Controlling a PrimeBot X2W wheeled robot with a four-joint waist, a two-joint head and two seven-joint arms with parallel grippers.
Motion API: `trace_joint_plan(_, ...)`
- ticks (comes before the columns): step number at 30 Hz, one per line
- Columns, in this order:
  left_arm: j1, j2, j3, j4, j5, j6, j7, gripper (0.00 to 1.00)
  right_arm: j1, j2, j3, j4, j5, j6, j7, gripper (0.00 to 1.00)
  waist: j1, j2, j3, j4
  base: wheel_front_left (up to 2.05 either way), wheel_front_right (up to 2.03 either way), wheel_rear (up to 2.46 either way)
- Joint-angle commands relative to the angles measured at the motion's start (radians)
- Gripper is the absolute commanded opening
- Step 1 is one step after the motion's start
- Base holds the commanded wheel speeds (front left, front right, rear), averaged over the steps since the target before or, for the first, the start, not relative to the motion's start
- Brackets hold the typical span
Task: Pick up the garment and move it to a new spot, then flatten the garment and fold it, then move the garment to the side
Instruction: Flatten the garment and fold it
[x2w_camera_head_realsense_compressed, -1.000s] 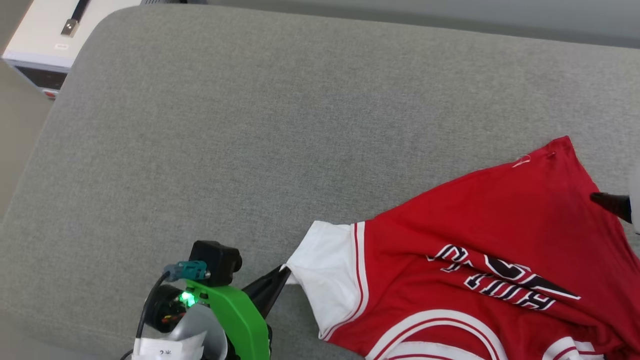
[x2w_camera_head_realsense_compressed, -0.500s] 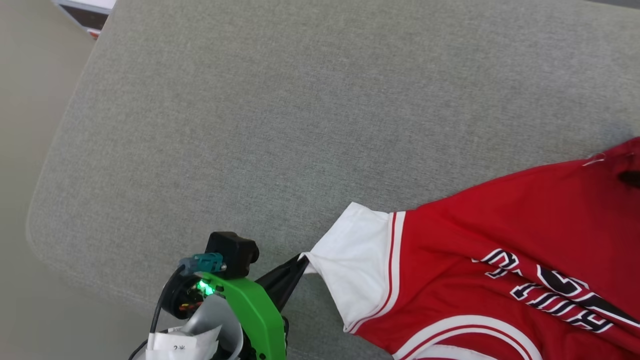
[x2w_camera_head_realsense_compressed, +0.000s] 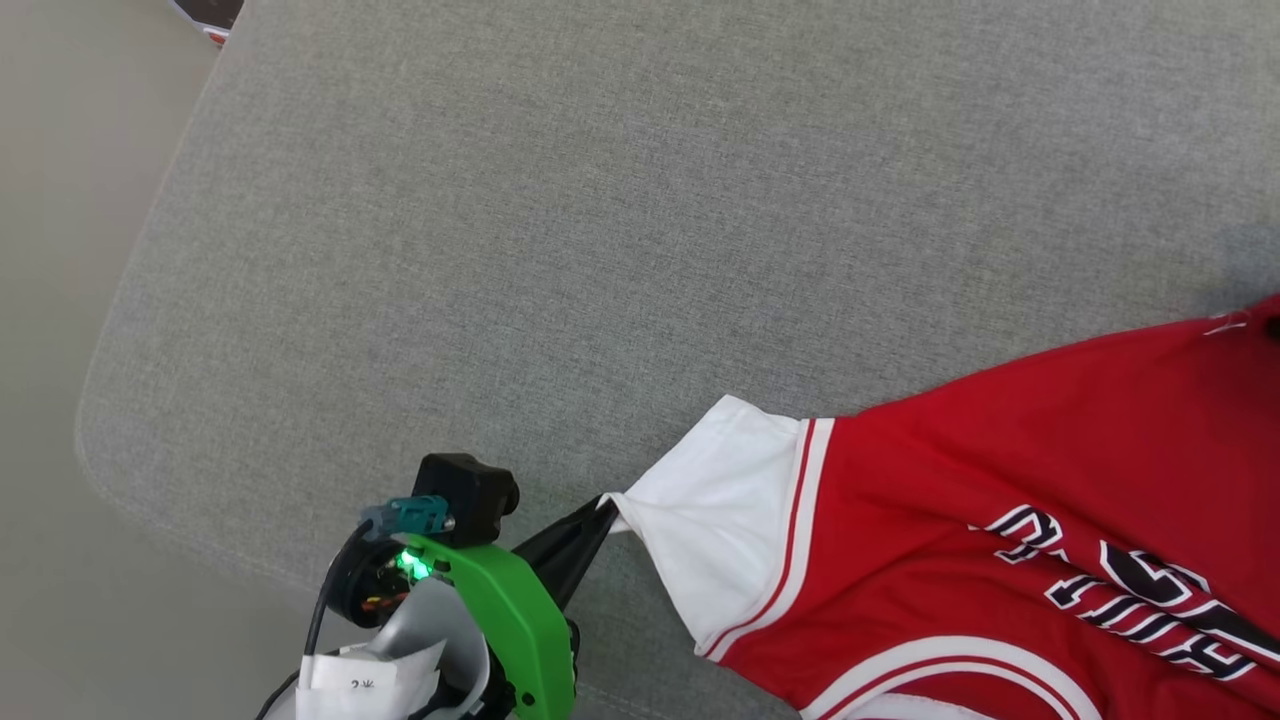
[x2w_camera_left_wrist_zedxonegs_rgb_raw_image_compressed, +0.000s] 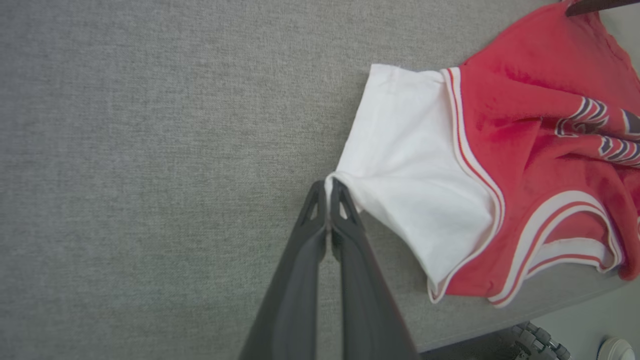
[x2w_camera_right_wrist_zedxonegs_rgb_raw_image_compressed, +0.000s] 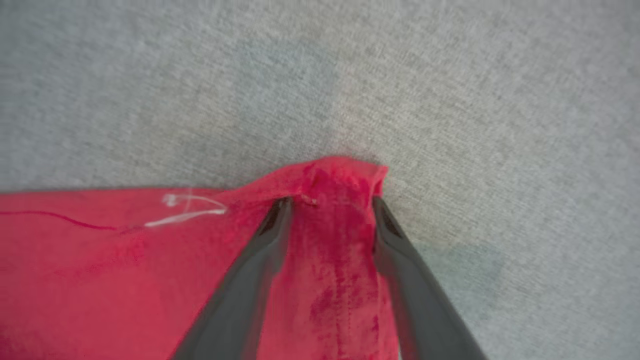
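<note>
As the head camera has swung since a second ago, the whole head view has shifted: the white box (x2w_camera_head_realsense_compressed: 207, 10) that stood at upper left is now a sliver at the top edge, and more floor (x2w_camera_head_realsense_compressed: 60, 350) shows beside the grey cushion (x2w_camera_head_realsense_compressed: 600, 200). That shift belongs to the camera, not to the things. The garment (x2w_camera_head_realsense_compressed: 1000, 450) lies on the cushion's near right part, lettering upward, its white sleeve (x2w_camera_head_realsense_compressed: 720, 510) drawn out toward the left gripper (x2w_camera_head_realsense_compressed: 600, 505). The left gripper holds the sleeve's corner as it did before, fingers together on the cloth.

Left wrist view: the left gripper (x2w_camera_left_wrist_zedxonegs_rgb_raw_image_compressed: 328, 186) is clamped on the sleeve (x2w_camera_left_wrist_zedxonegs_rgb_raw_image_compressed: 410, 165) at its nearest corner, the fingertips meeting with white fabric nipped between them. The red body of the garment (x2w_camera_left_wrist_zedxonegs_rgb_raw_image_compressed: 525, 125) lies wrinkled beyond, near the cushion (x2w_camera_left_wrist_zedxonegs_rgb_raw_image_compressed: 150, 150) edge. A dark finger of the right gripper (x2w_camera_left_wrist_zedxonegs_rgb_raw_image_compressed: 595, 5) rests at the far red corner.

Right wrist view: the right gripper (x2w_camera_right_wrist_zedxonegs_rgb_raw_image_compressed: 330, 202) stands with fingers apart, one on each side of a raised fold at the garment (x2w_camera_right_wrist_zedxonegs_rgb_raw_image_compressed: 125, 260) hem corner. Red cloth fills the gap; whether the fingers press it cannot be told. A loose white thread (x2w_camera_right_wrist_zedxonegs_rgb_raw_image_compressed: 185, 207) lies just beside the left finger
</note>
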Motion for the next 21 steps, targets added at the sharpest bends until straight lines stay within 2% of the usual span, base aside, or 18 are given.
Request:
trace_joint_plan(1,-0.024,-0.007,0.005,0.001,0.004,-0.006,-0.01,0.0,0.033,0.027,0.028,0.034,0.009,-0.001,-0.023,0.0,0.0,0.0,-0.009,-0.004,0.0,0.0,0.0)
trace_joint_plan(11,-0.023,0.006,0.037,0.016,0.008,0.006,-0.05,0.0,-0.013,0.029,0.055,0.055,0.049,-0.001,-0.268,0.0,0.0,0.0,-0.105,-0.056,0.0,0.0,0.0)
trace_joint_plan(21,-0.018,0.039,0.089,0.012,0.018,0.03,-0.096,0.0,-0.008,0.024,0.051,0.049,0.1,-0.001,-0.469,0.0,0.0,0.0,-0.224,-0.148,0.0,0.0,0.0)
